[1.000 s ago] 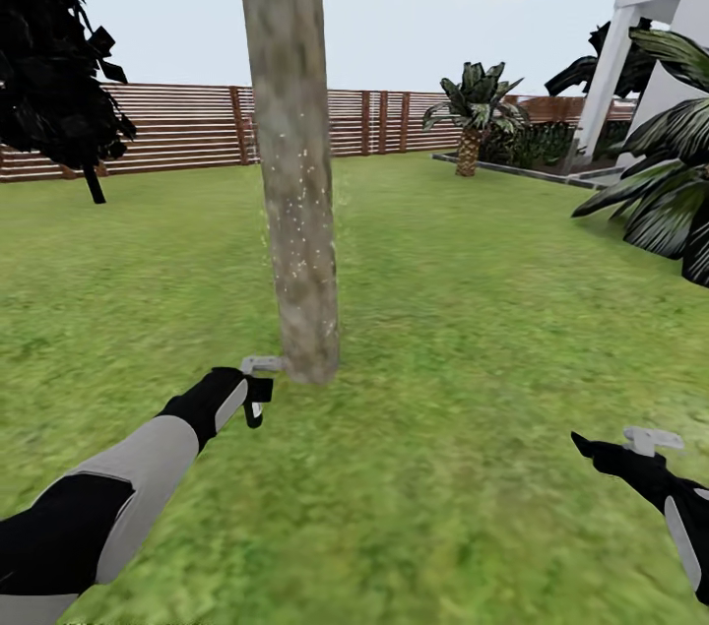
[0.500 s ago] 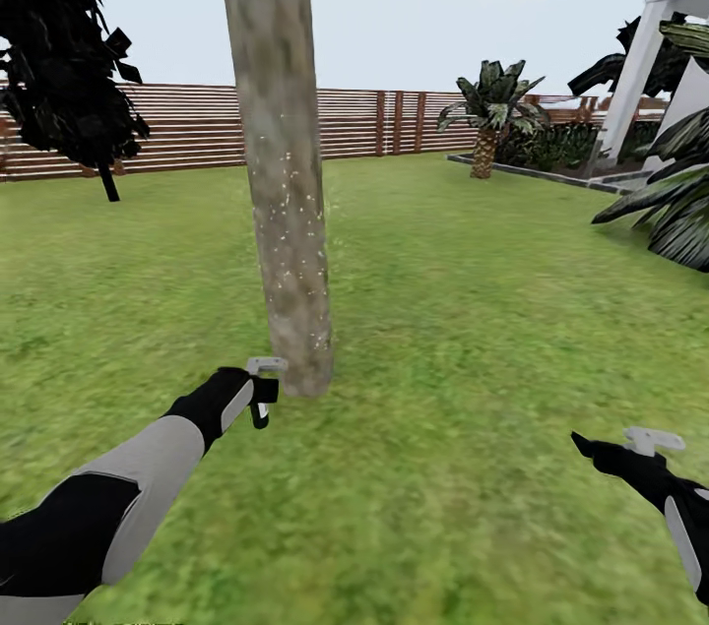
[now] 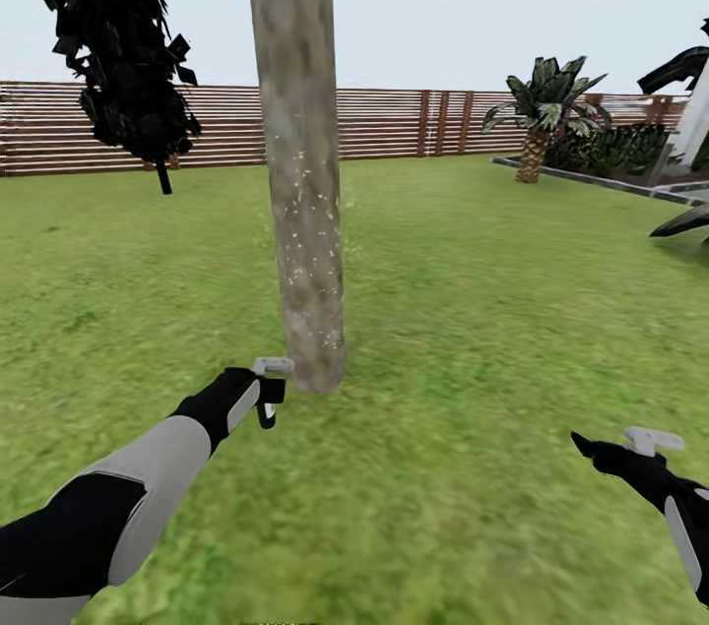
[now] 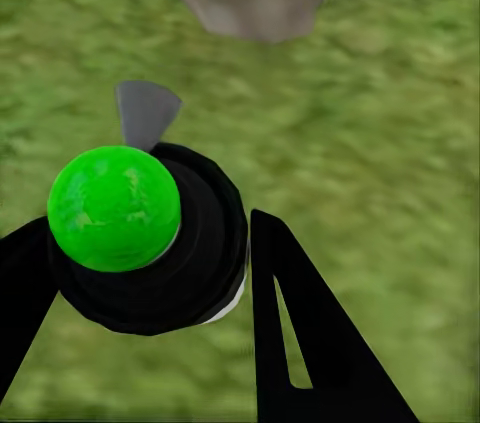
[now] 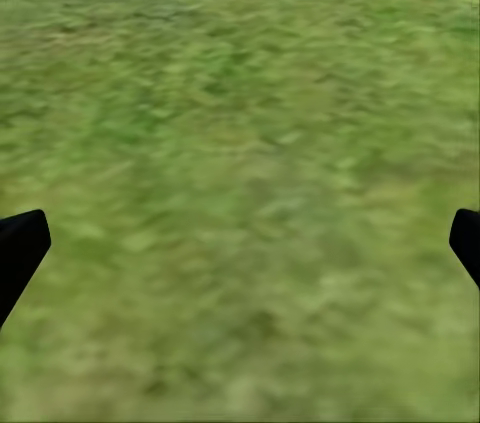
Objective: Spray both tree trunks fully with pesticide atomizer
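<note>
Atomizer [image 3: 266, 387] gripped in your left gripper [image 3: 258, 399], nozzle touching or just short of tree trunk [image 3: 300, 162] base.

Trunk at 12 o'clock in head view; pale specks over lower/mid section, likely spray. You hold the bottle low and close so mist lands on bark, not grass [image 3: 473, 310]; upper trunk prob. still needs cover. Right gripper [image 3: 630, 453] at 4 o'clock, jaws wide apart, empty, parked clear over the lawn. Fence [image 3: 394, 118] behind.
</note>
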{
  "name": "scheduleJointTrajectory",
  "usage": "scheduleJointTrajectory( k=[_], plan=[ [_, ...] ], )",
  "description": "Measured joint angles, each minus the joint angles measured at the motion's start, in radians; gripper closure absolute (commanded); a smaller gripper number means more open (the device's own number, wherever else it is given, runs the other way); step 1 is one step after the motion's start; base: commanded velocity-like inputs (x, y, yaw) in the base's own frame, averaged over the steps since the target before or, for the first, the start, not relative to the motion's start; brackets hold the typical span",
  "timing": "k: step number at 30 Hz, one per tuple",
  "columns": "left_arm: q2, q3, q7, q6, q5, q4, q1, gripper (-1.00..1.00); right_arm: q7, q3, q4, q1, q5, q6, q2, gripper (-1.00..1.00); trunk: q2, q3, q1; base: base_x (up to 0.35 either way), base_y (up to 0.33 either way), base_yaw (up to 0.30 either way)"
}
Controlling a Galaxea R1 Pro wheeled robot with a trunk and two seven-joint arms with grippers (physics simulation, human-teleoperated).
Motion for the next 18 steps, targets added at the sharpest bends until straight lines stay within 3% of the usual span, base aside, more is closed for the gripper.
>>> scheduleJointTrajectory(
  k=[11,18],
  plan=[
    [-0.001,0.0,0.0,0.0,0.0,0.0,0.0,1.0,-0.001,0.0,0.0,0.0,0.0,0.0,0.0,-1.0,0.0,0.0,0.0,0.0,-0.298,0.276],
    [0.0,0.001,0.0,0.0,0.0,0.0,0.0,1.0,-0.001,0.001,0.0,0.0,0.0,0.0,0.0,-1.0,0.0,0.0,0.0,0.0,-0.161,0.223]
  ],
)
